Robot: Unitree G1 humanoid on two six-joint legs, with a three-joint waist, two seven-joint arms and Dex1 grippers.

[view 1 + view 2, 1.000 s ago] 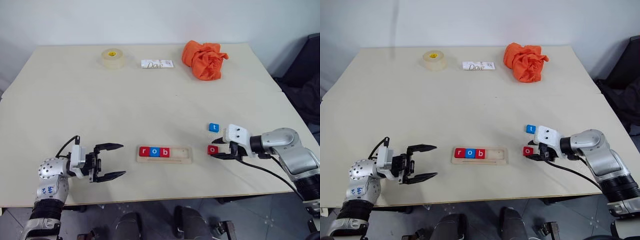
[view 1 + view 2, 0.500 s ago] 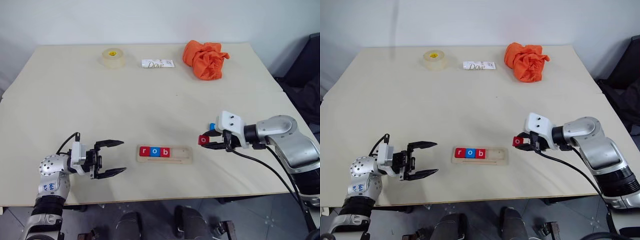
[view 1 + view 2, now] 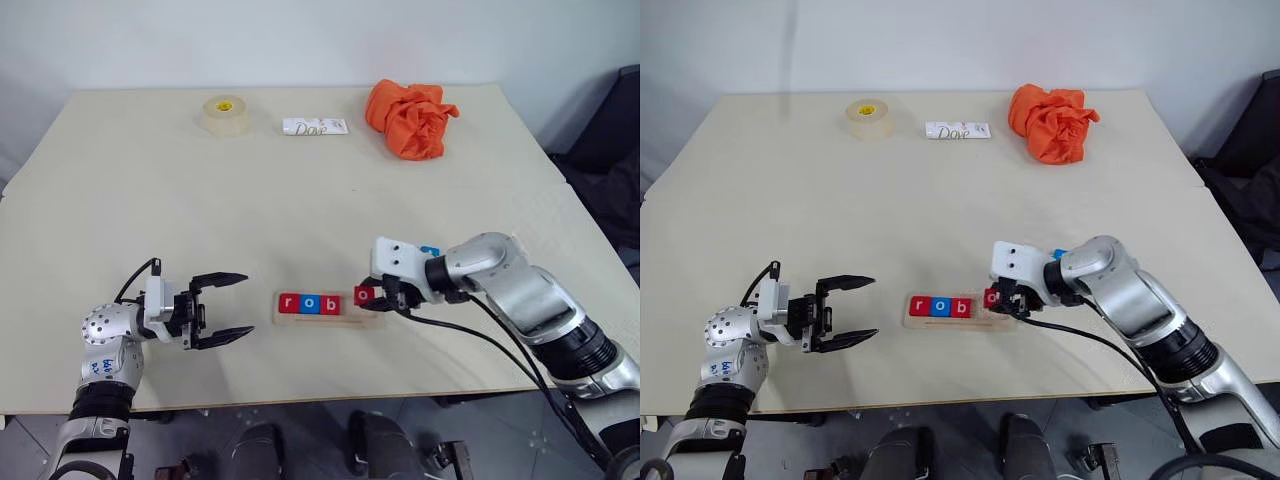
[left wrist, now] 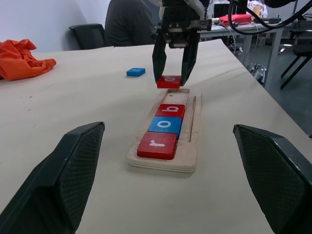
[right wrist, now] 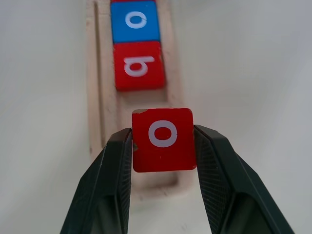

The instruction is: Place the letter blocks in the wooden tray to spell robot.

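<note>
Red "o" block (image 5: 163, 140): your right gripper (image 5: 163, 146) has it pinched by the sides, jaws partway closed, held over the wooden tray's (image 3: 372, 318) empty right end beside r, o, b. Blue "t" block (image 4: 136, 72) lies behind. Your left gripper (image 3: 226, 307) gapes empty.

Two black textured fingers (image 5: 112, 185) of the right gripper (image 5: 164, 180) clamp a red square tile with a white "o" (image 5: 163, 139) above the empty end of the pale wooden grooved tray (image 5: 100, 92). Beyond it in the tray lie a red "b" tile (image 5: 139, 66) and a blue "o" tile (image 5: 135, 20), touching.
</note>
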